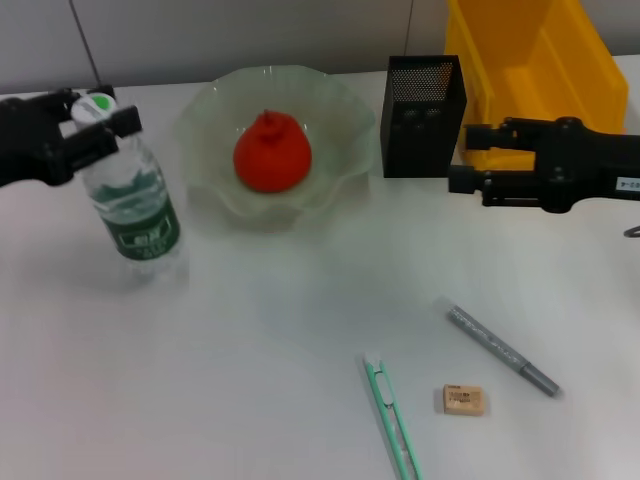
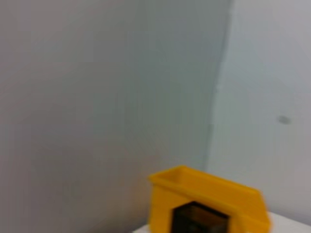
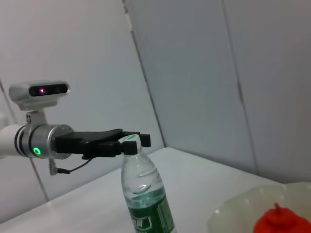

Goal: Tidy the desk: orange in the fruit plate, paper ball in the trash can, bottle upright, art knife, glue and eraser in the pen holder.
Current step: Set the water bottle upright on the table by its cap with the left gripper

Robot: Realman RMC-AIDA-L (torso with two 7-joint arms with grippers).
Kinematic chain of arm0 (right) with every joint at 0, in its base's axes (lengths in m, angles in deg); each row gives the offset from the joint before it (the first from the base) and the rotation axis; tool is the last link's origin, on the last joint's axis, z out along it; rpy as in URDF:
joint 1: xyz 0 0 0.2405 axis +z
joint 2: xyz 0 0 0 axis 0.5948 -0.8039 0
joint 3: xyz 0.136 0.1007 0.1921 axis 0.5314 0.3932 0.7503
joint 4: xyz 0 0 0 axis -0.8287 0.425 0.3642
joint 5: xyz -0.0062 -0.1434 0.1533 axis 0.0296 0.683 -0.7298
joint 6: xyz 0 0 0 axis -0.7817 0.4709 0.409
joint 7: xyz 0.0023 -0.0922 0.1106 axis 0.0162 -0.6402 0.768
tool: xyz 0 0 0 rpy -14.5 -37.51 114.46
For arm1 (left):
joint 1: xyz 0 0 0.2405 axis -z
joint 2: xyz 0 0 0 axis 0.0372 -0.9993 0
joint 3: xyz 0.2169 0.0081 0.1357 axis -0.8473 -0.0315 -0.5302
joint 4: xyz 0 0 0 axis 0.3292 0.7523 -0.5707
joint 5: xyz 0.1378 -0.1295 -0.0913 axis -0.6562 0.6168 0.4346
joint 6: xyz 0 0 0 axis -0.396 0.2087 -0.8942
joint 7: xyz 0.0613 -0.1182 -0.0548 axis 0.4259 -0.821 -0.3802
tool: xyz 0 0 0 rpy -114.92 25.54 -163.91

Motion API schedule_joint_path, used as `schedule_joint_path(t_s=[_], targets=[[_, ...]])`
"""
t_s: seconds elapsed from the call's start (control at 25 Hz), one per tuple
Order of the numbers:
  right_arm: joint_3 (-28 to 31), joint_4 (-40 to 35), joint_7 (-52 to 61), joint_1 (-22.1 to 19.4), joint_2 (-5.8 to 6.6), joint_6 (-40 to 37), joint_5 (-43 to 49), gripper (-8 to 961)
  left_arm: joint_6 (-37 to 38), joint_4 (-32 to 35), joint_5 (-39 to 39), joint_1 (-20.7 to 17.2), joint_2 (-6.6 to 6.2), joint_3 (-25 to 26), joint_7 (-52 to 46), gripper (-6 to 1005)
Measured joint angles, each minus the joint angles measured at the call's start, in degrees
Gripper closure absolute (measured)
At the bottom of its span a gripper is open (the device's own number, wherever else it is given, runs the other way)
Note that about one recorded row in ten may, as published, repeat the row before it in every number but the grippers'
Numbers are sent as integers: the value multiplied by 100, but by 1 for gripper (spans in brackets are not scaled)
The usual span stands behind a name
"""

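Note:
The bottle (image 1: pixel 135 205) is being moved upright just over the table at the far left. My left gripper (image 1: pixel 104 126) is shut around its neck just under the white-and-green cap; this also shows in the right wrist view (image 3: pixel 130 143), with the bottle (image 3: pixel 146 194) below it. The orange (image 1: pixel 272 152) lies in the fruit plate (image 1: pixel 210 120). My right gripper (image 1: pixel 456 158) is open and empty beside the pen holder (image 1: pixel 422 115), in front of the trash can (image 1: pixel 540 60). The eraser (image 1: pixel 463 400), a grey pen-shaped stick (image 1: pixel 500 350) and a green stick-shaped tool (image 1: pixel 392 420) lie at the front right. The paper ball is out of view.
The table (image 1: pixel 250 380) is white, with a grey panelled wall behind it. The left wrist view shows the trash can (image 2: pixel 209 194) with the pen holder (image 2: pixel 199 218) in front of it, against the wall.

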Motion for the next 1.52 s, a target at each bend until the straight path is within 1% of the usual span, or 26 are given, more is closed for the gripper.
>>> schedule_joint_path(t_s=[0.04, 0.08, 0.12, 0.36, 0.4, 0.52, 0.56, 0.68, 0.76, 0.8, 0.96, 1.08, 1.16, 1.2, 1.32, 1.52], targets=[[0, 0, 0, 0, 0, 0, 0, 205, 0, 0, 0, 0, 0, 0, 0, 558], [52, 82, -39, -5, 8, 14, 27, 206, -241, 40, 3, 21, -1, 71, -79, 558], [52, 82, -39, -5, 8, 14, 27, 206, -690, 89, 14, 51, 4, 94, -179, 557], [69, 150, -52, 2, 17, 18, 59, 210, -984, 111, 27, 91, 26, 95, -238, 557], [60, 157, -52, 2, 8, 9, 64, 211, -1387, 118, 187, 112, 89, 111, -213, 557], [46, 165, -53, 1, 4, 0, 68, 213, -1509, 120, 270, 113, 111, 111, -203, 557], [39, 167, -53, 1, 3, -2, 69, 213, -1755, 125, 456, 105, 162, 111, -162, 557], [29, 167, -49, -10, -4, -22, 72, 215, -2004, 139, 606, 72, 221, 112, -97, 556], [29, 168, -47, -12, -7, -26, 72, 217, -2004, 139, 606, 72, 221, 112, -97, 556], [28, 168, -43, -18, -9, -29, 73, 217, -2203, 135, 638, 64, 279, 100, -58, 556], [23, 169, -41, -20, -9, -28, 74, 220, -2280, 105, 641, 64, 296, 64, -53, 557], [23, 247, -45, 27, -14, -25, 82, 222, -2330, -87, 647, 101, 311, 35, 110, 557], [24, 288, -49, 46, -12, -22, 84, 223, -2330, -87, 647, 101, 311, 35, 110, 558], [24, 327, -52, 65, -8, -17, 87, 224, -2367, -242, 673, 111, 324, 32, 252, 558], [18, 404, -60, 117, 9, -9, 98, 226, -2448, -386, 684, 127, 326, 32, 331, 558], [17, 415, -72, 127, 8, 0, 102, 229, -2492, -529, 702, 137, 337, 35, 517, 557]])
